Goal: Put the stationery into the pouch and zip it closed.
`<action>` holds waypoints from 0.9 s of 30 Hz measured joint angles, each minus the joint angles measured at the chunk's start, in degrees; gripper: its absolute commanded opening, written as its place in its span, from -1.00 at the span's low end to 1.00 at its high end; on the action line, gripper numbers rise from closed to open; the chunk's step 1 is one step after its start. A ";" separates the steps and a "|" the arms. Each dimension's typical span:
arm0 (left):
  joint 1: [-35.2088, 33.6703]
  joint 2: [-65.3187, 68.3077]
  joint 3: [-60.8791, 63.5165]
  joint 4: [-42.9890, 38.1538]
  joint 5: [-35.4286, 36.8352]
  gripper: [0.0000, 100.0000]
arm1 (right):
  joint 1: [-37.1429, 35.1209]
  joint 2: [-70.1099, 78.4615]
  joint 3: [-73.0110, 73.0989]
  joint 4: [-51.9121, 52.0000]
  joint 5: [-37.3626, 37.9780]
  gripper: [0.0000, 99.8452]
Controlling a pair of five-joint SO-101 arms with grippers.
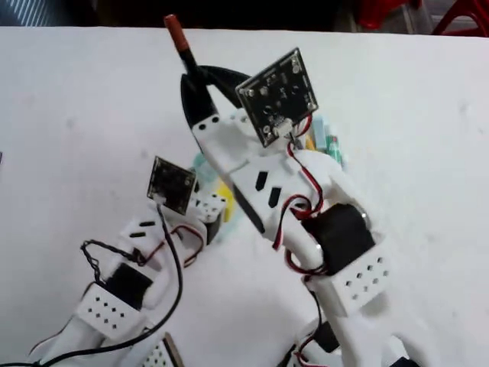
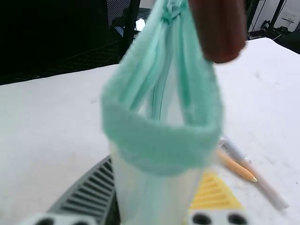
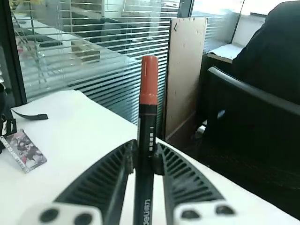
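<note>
My right gripper (image 3: 144,157) is shut on a black marker (image 3: 146,136) with a red-brown cap (image 3: 149,79). In the high view that marker (image 1: 183,47) points away over the table's far side, held by the right gripper (image 1: 197,80). The mint-green pouch (image 2: 161,136) hangs upright with its mouth open, its clear lower part between the fingers (image 2: 89,192) of my left gripper (image 1: 208,200). The marker's cap (image 2: 220,28) is well clear of the pouch's rim. An orange pencil (image 2: 236,166) and a white pen (image 2: 255,180) lie on the table beside the pouch.
More pens (image 1: 328,145) lie on the white table (image 1: 92,115) beside the right arm. A small printed card (image 3: 23,150) and a black strap (image 3: 30,116) rest farther off. The table's far edge (image 1: 76,27) borders a dark floor.
</note>
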 measured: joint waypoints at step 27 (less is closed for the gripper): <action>0.09 0.00 0.00 0.00 0.00 -0.72 | 0.00 -3.52 11.08 -14.42 0.00 -0.97</action>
